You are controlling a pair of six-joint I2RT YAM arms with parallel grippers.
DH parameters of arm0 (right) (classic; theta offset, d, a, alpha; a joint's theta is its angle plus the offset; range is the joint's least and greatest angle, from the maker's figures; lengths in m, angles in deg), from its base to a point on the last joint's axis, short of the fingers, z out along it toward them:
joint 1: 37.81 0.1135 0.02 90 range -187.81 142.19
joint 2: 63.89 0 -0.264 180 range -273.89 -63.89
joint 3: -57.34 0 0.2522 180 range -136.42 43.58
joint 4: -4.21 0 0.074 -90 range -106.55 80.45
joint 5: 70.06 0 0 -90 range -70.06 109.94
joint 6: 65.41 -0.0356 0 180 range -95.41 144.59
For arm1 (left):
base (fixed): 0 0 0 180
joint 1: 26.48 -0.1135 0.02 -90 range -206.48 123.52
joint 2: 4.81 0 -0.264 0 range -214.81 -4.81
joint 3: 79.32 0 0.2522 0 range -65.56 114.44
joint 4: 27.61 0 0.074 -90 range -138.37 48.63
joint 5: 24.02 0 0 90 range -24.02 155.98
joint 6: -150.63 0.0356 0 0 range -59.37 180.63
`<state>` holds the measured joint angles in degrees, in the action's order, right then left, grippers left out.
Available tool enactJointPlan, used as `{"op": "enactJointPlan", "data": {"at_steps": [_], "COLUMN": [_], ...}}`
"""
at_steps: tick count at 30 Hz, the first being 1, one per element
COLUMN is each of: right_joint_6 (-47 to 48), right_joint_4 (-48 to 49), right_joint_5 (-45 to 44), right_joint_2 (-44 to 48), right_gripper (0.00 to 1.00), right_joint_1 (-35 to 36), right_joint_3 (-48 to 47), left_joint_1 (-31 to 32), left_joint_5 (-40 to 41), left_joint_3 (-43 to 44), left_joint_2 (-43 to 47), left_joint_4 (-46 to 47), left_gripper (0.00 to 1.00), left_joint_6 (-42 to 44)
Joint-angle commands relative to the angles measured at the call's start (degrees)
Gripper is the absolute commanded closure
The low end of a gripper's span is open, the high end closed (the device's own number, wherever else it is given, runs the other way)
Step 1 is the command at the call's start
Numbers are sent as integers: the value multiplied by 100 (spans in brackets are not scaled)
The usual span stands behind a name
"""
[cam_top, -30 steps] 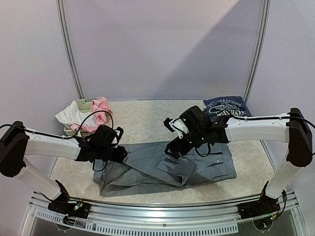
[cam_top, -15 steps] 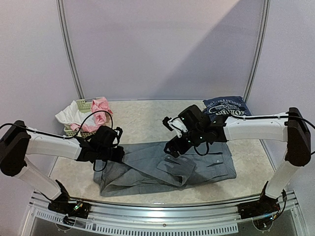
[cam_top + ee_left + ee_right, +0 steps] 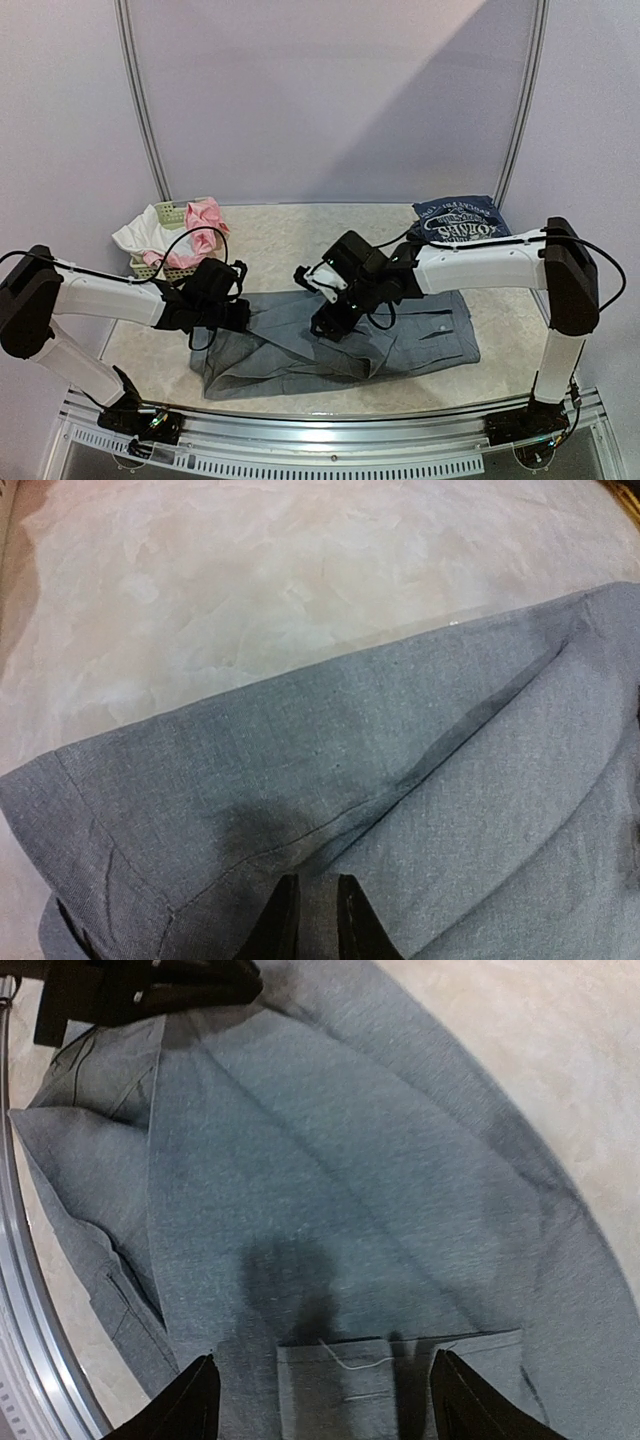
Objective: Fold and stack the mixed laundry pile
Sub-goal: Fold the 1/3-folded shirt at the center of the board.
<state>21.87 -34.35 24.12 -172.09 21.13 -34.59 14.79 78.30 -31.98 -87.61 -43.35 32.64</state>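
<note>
The grey trousers (image 3: 400, 335) lie spread and partly folded at the table's front centre. My left gripper (image 3: 236, 313) sits at their left end, its black fingers (image 3: 280, 922) nearly closed with nothing between them. My right gripper (image 3: 325, 322) hovers low over the middle of the trousers with its jaws wide open and empty. Its fingertips (image 3: 195, 1400) straddle a pocket flap (image 3: 340, 1390). A folded navy printed tee (image 3: 462, 222) lies at the back right. Pink (image 3: 205, 222) and white (image 3: 140, 238) pieces hang over the basket.
A pale-green lattice basket (image 3: 170, 213) stands at the back left. The metal front rail (image 3: 330, 425) runs along the near edge and shows in the right wrist view (image 3: 25, 1290). The left gripper's black body (image 3: 150, 985) shows at the top left of that view.
My right arm has swung left and slightly nearer over the trousers, closer to the left gripper. The left arm has hardly moved.
</note>
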Motion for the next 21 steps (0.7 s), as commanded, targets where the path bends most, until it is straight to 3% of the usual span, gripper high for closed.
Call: {"op": "enactJointPlan", "data": {"at_steps": [1,11,21], "right_joint_6": [124,44,111], "right_joint_4": [-436,-695,-776], "right_joint_5": [304,30,-194], "right_joint_2": [-323,-698,-695], "right_gripper": [30,47,81], "right_joint_1": [52,56,99], "right_joint_3": [-137,-224,-322], "left_joint_1": [-76,-76,-76], "left_joint_5": [44,51,26], "left_joint_3": [-106,-141,-166], "left_joint_2": [-25,-51,-82], "left_joint_4": [95,101,99], "left_gripper": [86,86,87], "left_joint_6": [-53,-56,-74]}}
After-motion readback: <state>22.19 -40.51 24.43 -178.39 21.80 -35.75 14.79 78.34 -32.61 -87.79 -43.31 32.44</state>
